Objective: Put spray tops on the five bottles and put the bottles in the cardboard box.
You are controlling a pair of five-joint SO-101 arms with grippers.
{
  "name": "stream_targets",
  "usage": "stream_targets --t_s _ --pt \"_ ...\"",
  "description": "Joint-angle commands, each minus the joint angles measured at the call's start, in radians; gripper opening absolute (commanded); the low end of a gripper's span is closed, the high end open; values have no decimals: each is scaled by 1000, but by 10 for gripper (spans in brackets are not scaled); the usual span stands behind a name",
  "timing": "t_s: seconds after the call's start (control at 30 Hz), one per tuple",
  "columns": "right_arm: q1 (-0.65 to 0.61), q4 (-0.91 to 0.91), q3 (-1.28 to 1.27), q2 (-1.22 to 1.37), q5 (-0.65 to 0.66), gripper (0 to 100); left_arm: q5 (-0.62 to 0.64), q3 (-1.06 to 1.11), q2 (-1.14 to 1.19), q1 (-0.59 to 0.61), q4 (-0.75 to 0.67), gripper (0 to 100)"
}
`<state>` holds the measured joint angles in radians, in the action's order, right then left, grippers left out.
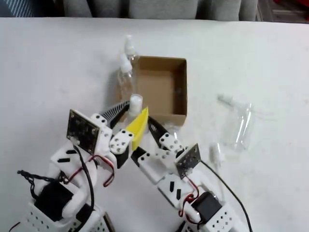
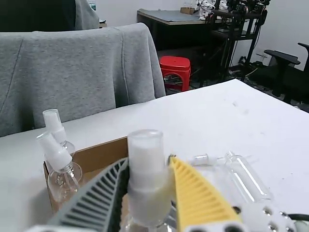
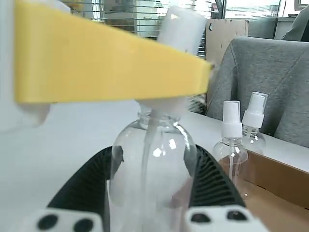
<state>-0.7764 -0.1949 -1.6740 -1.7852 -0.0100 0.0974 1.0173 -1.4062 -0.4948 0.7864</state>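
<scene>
High view: the left gripper [image 1: 131,110] holds a top [image 1: 135,102] just beside the near wall of the box [image 1: 182,87]; a bare bottle [image 1: 241,126] lies apart on the table

Left wrist view: its jaws are clamped on the top

Right wrist view: the right gripper [image 3: 151,157] has its jaws clamped on a bottle [image 3: 150,135] under that top; two capped bottles [image 3: 232,142] stand in the box

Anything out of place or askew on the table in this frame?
One uncapped bottle lies on its side on the table right of the cardboard box, a loose spray top beside it. It awaits capping; nothing looks spilled or damaged.
</scene>
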Motion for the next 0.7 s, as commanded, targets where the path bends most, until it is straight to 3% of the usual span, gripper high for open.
stream_targets --t_s 0.0,0.13,0.43,0.67 --pt "31 24 2 -16 3 16 -6 34 2 -5 14 21" --pt "31 24 2 -16 5 16 -6 40 2 -2 12 64" --pt "33 21 2 -16 8 16 -5 40 1 16 12 415" --pt "33 19 2 -15 8 16 -6 40 1 18 15 439"
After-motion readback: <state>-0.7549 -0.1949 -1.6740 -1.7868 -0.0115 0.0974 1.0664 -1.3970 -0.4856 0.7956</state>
